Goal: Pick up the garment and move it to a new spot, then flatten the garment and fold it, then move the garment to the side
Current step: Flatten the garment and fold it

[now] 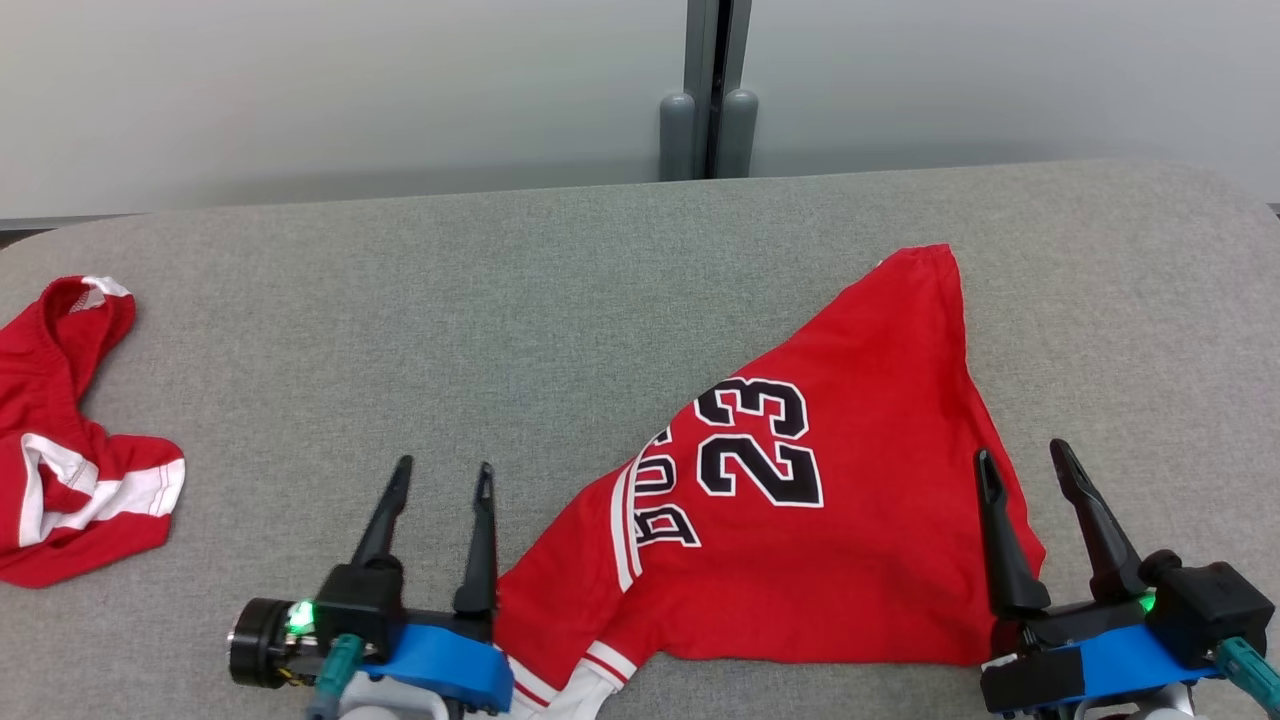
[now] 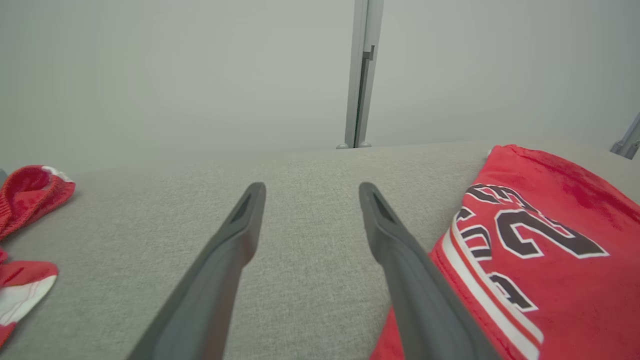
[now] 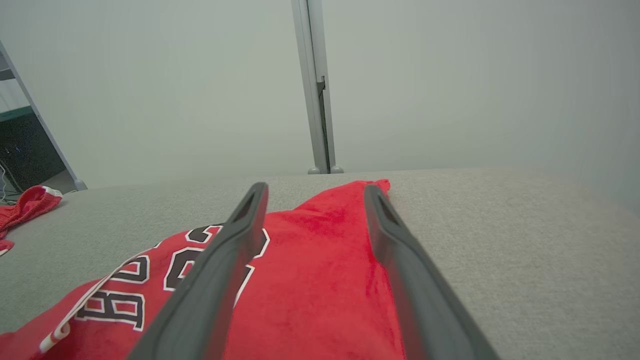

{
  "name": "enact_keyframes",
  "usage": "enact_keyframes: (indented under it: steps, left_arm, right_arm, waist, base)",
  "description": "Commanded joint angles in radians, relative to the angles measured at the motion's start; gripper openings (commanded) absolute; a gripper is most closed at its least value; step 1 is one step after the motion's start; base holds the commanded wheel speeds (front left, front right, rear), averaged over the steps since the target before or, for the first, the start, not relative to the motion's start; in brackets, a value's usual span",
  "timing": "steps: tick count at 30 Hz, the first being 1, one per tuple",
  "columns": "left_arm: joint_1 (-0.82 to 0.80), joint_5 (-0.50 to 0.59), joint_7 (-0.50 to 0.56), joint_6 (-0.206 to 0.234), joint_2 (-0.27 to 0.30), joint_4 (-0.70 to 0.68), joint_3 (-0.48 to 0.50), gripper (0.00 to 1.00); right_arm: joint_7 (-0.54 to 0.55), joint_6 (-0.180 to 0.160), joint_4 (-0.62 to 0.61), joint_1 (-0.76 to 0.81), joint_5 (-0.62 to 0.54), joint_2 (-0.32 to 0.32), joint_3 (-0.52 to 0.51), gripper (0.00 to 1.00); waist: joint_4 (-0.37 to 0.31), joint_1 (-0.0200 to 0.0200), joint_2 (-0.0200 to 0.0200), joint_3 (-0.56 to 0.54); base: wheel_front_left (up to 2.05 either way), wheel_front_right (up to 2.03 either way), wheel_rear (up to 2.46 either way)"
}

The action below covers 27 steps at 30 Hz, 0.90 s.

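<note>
Far left on the grey worktop (image 1: 500, 290) lies a crumpled red-and-white cloth (image 1: 70, 450), well apart from the rest. The left hand (image 1: 444, 465) is wide open and empty over bare worktop, just beside the near-left edge of the garment (image 1: 820, 560). The garment is a red jersey lying flat right of centre in a rough triangle, apex pointing away, with a black white-edged "23", lettering and white striped trim showing. The right hand (image 1: 1022, 450) is equally wide and empty, its fingers straddling the garment's right edge.

The garment (image 1: 800, 520) loses its hem off-frame at 7 o'clock, lettering half folded under; red cloth (image 1: 70, 440) clipped at 9 o'clock.
</note>
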Motion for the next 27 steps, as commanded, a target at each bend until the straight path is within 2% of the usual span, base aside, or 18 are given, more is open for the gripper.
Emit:
enact_keyframes:
  steps: [1, 8, 13, 18, 27]
  left_arm:
    - [-0.009, 0.01, -0.003, -0.006, 0.0, 0.002, -0.014, 1.0]
    - [-0.039, 0.076, -0.003, -0.047, 0.0, 0.059, -0.195, 1.0]
    - [-0.066, 0.129, -0.003, -0.055, 0.006, 0.145, -0.275, 1.0]
    - [-0.093, 0.176, -0.003, -0.025, 0.029, 0.22, -0.316, 1.0]
    - [-0.133, 0.186, -0.003, 0.035, 0.059, 0.305, -0.339, 1.0]
  right_arm:
    - [-0.003, 0.0, 0.003, -0.016, -0.008, 0.001, -0.004, 1.0]
    - [-0.003, 0.0, 0.016, -0.017, -0.007, 0.004, 0.001, 1.0]
    - [-0.003, 0.0, 0.019, -0.023, -0.001, 0.005, 0.004, 1.0]
    - [-0.003, 0.0, 0.02, -0.027, -0.002, 0.004, -0.001, 1.0]
    - [-0.003, 0.0, 0.019, -0.024, -0.01, 0.005, -0.001, 1.0]
  waist:
    - [-0.002, 0.0, -0.0001, -0.001]
    - [-0.014, 0.0, -0.0001, 0.0]
    - [-0.031, 0.0, -0.0001, 0.006]
    - [-0.051, 0.0, -0.0001, 0.012]
    - [-0.07, 0.0, -0.0001, 0.018]
  base:
    - [0.0, 0.0, 0.0]
    - [0.0, 0.0, 0.0]
    - [0.0, 0.0, 0.0]
    - [0.0, 0.0, 0.0]
    - [0.0, 0.0, 0.0]
